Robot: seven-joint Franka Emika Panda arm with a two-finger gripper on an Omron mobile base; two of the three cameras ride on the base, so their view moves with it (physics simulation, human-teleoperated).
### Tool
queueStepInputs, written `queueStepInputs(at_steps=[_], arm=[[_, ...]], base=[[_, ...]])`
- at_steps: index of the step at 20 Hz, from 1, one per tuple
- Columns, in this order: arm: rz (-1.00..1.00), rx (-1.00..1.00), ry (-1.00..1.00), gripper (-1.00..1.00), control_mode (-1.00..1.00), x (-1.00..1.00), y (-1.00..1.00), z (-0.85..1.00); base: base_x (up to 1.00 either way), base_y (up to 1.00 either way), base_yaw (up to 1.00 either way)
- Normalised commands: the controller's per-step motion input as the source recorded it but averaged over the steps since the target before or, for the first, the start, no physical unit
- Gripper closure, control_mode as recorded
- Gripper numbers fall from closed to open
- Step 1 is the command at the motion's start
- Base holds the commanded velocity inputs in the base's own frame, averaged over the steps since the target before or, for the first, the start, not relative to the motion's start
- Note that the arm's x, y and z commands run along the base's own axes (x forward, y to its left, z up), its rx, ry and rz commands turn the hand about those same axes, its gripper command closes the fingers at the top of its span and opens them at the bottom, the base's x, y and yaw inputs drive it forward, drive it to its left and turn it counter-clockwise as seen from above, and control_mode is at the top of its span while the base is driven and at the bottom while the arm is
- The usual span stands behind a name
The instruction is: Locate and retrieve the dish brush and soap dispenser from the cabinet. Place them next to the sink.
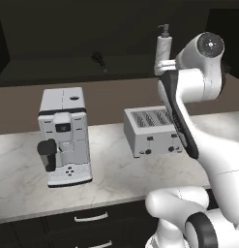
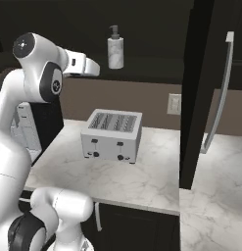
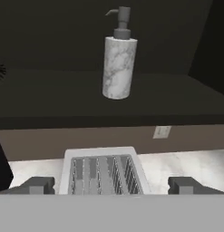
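Ahead of and above my gripper, fingers spread wide and empty, the soap dispenser stands upright; white marbled cylinder, dark pump.

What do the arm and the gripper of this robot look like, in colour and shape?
The arm has smooth, rounded white shells, with dark bands at the joints and a dark round cap with a small centre mark on its top joint. No loose cables show. The gripper has two small dark grey, blocky finger tips, seen in the hand view.
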Motion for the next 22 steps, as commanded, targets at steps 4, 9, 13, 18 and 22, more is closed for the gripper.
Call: queueStepInputs(at_steps=[4,9,13,18,22], arm=[[0.00,0.00,-0.03,-1.00,-1.00,0.28,-0.13,0.07],[0.00,0.00,-0.01,-1.00,-1.00,0.41,-0.15,-0.03],[-0.01,-0.01,0.00,-1.00,-1.00,0.60,-0.05,0.00],[-0.07,0.00,0.00,-1.00,-1.00,0.73,-0.09,-0.02],[-0.07,-0.01,0.00,-1.00,-1.00,0.70,-0.07,-0.09]], base=[[0.00,0.00,0.00],[0.00,0.00,0.00],[0.00,0.00,0.00],[0.00,0.00,0.00],[0.00,0.00,0.00]])
